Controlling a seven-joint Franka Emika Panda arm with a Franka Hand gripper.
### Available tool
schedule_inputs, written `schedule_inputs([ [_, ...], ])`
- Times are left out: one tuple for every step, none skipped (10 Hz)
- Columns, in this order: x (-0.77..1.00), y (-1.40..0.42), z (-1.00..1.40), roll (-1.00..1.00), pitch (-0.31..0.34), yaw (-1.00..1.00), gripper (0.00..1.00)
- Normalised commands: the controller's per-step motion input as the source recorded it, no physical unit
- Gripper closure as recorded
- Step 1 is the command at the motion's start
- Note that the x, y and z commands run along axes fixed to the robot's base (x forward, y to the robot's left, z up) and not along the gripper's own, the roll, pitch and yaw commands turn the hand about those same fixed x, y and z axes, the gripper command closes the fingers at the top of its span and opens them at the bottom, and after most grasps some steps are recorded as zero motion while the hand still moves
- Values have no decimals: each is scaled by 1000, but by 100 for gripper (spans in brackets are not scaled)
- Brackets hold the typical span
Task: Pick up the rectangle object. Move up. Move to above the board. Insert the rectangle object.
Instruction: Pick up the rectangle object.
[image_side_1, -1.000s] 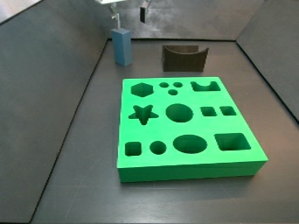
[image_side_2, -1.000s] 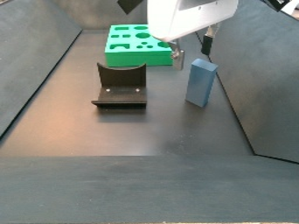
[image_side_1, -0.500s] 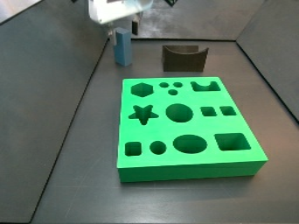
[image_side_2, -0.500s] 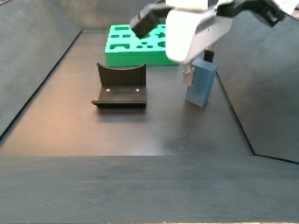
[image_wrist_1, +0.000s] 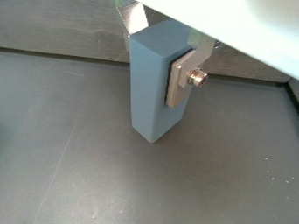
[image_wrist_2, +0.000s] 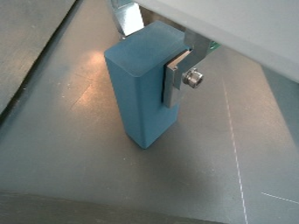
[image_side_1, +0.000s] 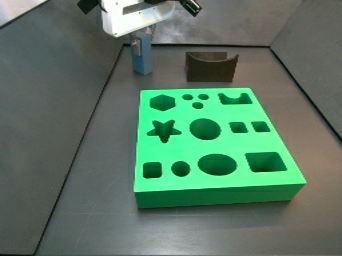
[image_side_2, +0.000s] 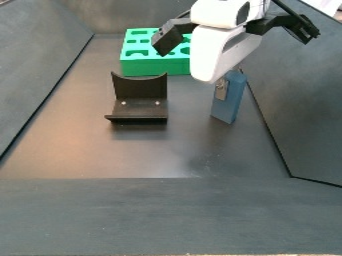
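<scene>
The rectangle object, a tall light blue block, stands upright on the dark floor near the side wall in both side views (image_side_1: 138, 60) (image_side_2: 233, 100). My gripper (image_side_1: 138, 42) (image_side_2: 225, 84) has come down over its top. In both wrist views the gripper (image_wrist_1: 158, 52) (image_wrist_2: 149, 52) straddles the block (image_wrist_1: 149, 96) (image_wrist_2: 138, 96). One silver finger plate (image_wrist_1: 180, 77) (image_wrist_2: 176, 74) lies flat against its side, and the opposite finger sits at its far edge. The block's base rests on the floor. The green board (image_side_1: 214, 150) (image_side_2: 144, 52) with cut-out holes lies apart from it.
The dark fixture (image_side_1: 210, 66) (image_side_2: 136, 98) stands on the floor off to one side of the block. Sloped grey walls (image_side_1: 67, 60) close in the floor right beside the block.
The gripper has come down from above the block until its fingers are on either side of the block's upper part. The block has not moved.
</scene>
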Motion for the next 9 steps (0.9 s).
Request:
schedule_inputs([
  [0, 0, 0, 0, 0, 0, 100],
  [0, 0, 0, 0, 0, 0, 100],
  [0, 0, 0, 0, 0, 0, 100],
  [0, 0, 0, 0, 0, 0, 100],
  [0, 0, 0, 0, 0, 0, 100],
  [0, 0, 0, 0, 0, 0, 100],
  [0, 0, 0, 0, 0, 0, 100],
  [0, 0, 0, 0, 0, 0, 100],
  [0, 0, 0, 0, 0, 0, 100],
])
